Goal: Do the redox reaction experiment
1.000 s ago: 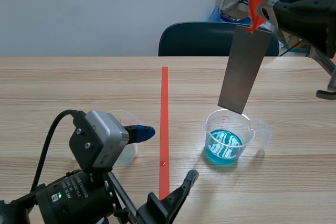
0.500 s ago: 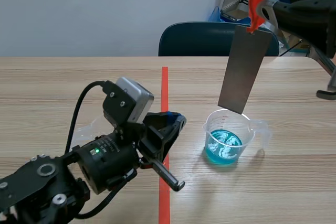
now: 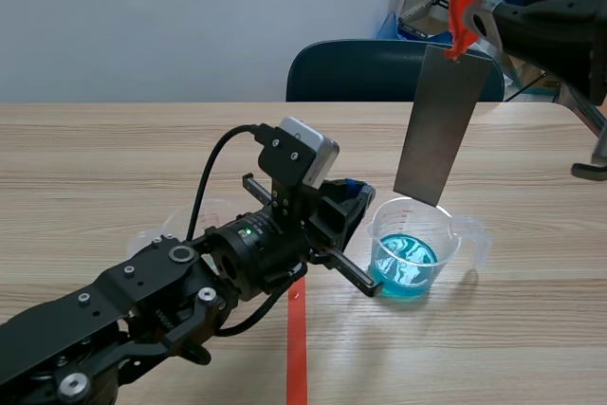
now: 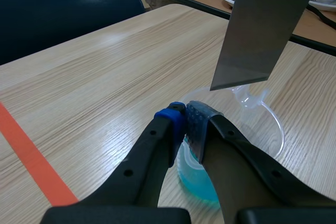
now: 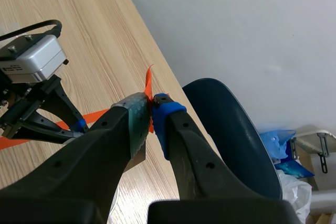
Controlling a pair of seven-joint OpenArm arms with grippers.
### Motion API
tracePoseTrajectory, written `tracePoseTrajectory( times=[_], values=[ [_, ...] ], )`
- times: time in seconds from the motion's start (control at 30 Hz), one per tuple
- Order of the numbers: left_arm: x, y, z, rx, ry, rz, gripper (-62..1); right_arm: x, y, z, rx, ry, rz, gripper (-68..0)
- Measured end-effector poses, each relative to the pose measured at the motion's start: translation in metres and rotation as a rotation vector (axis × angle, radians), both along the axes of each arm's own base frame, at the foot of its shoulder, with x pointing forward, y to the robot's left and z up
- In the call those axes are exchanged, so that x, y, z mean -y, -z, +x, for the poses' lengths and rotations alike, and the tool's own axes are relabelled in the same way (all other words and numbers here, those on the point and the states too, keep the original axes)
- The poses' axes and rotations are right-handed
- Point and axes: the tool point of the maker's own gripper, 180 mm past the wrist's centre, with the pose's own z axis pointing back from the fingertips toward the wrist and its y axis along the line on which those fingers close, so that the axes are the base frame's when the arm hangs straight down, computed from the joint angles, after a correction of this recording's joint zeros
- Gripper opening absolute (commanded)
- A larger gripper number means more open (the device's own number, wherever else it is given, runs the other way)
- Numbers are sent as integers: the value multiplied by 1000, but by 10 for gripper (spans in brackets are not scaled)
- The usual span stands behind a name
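Note:
A clear beaker [image 3: 413,251] with blue liquid stands right of the tape line. Above it hangs a grey metal sheet [image 3: 441,125], its lower edge over the beaker's far rim. An orange-red clip [image 3: 462,14] holds the sheet's top, and my right gripper [image 5: 152,103] is shut on that clip [image 5: 149,85]. My left gripper [image 3: 356,194] is shut with nothing between its pads. In the left wrist view it [image 4: 186,115] sits at the near rim of the beaker [image 4: 275,124], with the sheet [image 4: 262,30] just ahead. Whether it touches the rim I cannot tell.
A second clear beaker [image 3: 163,227] stands on the left side, mostly hidden behind my left arm. An orange-red tape line [image 3: 297,154] runs down the table's middle. A dark blue chair [image 3: 375,68] stands behind the far table edge.
My left gripper shut and swung from the near left side across the tape line up to the blue beaker. The right arm and the metal sheet have not moved.

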Motion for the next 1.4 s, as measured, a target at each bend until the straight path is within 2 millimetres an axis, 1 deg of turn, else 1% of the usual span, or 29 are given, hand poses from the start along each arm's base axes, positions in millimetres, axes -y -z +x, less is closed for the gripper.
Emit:
tracePoseTrajectory(
  times=[0.13,0.57,0.63,0.7,0.83,0.9,1.03,1.13,1.27,1.4],
  values=[
    [4,1,4,-2,-4,-7,-578,0,0,0,0,0,0,-667],
    [3,1,4,0,-6,-9,-578,0,0,0,0,0,0,-667],
    [0,4,2,-10,-10,-6,-578,0,0,0,0,0,0,-667],
    [-7,8,-4,-23,-16,-2,-578,0,0,0,0,0,0,-667],
    [-33,9,-26,-46,-41,13,-578,0,0,0,0,0,0,-667],
    [-48,5,-38,-53,-57,23,-582,0,0,0,0,0,0,-667],
    [-85,-9,-59,-41,-129,46,-582,0,0,0,0,0,0,-667],
    [-112,-16,-77,-52,-171,75,-582,0,0,0,0,0,0,-667],
    [-140,-23,-100,-85,-229,104,-582,0,0,0,0,0,0,-667],
    [-168,-32,-115,-102,-300,138,-582,0,0,0,0,0,0,-667]
  ],
)
